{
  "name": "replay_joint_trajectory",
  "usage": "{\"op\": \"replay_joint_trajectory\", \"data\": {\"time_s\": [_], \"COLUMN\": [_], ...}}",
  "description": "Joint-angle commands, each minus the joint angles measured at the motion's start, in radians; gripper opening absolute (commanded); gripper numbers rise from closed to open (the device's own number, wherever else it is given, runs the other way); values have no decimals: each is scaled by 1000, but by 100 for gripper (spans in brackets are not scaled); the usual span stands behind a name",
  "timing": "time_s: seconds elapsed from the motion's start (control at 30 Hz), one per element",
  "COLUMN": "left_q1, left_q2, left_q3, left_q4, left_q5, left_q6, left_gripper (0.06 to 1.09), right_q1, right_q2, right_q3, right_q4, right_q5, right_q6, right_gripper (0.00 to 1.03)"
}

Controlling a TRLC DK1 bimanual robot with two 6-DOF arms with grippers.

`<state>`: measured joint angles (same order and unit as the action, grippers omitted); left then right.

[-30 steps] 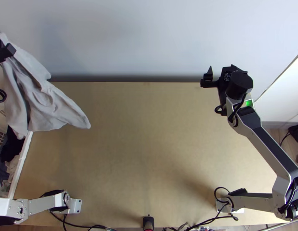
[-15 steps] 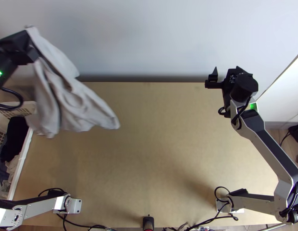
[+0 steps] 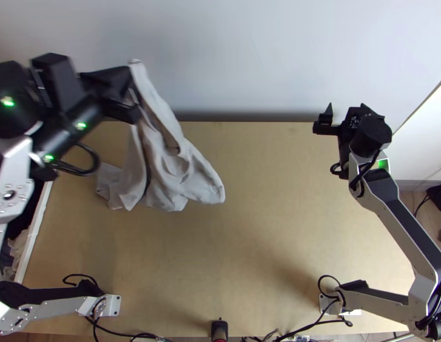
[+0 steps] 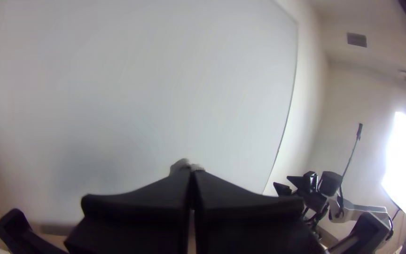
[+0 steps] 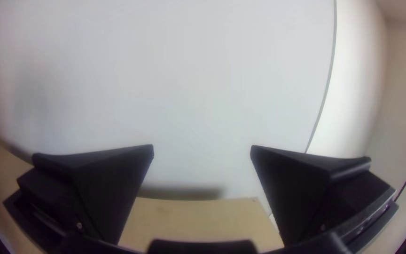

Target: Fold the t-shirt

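While the grey t-shirt [image 3: 170, 166] is pinched at one end by the clenched left gripper [image 3: 129, 82], its loose folds are hung over the table's [image 3: 266, 228] left half. The right gripper [image 3: 325, 119] is held, fingers spread wide, toward the far right.

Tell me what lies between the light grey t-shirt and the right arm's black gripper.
Just bare, light wooden tabletop, as the top view shows.
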<state>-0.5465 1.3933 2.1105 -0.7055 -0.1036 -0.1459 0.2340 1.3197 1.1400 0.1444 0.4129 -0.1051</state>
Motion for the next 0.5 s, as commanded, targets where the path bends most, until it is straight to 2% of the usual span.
{"op": "replay_joint_trajectory", "data": {"time_s": [0.0,0.1,0.23,0.47], "left_q1": [-141,-155,-181,-233], "left_q2": [76,116,165,276], "left_q3": [-15,-12,0,40], "left_q4": [64,118,190,253], "left_q5": [-71,-73,-73,-91], "left_q6": [43,71,94,112], "left_gripper": [9,9,9,9], "right_q1": [-2,16,24,42], "right_q2": [-37,-54,-77,-158], "right_q3": [-74,-121,-171,-284], "right_q4": [3,3,-16,-85], "right_q5": [-11,-17,-33,-51], "right_q6": [2,15,82,139], "right_gripper": [96,96,96,97]}}
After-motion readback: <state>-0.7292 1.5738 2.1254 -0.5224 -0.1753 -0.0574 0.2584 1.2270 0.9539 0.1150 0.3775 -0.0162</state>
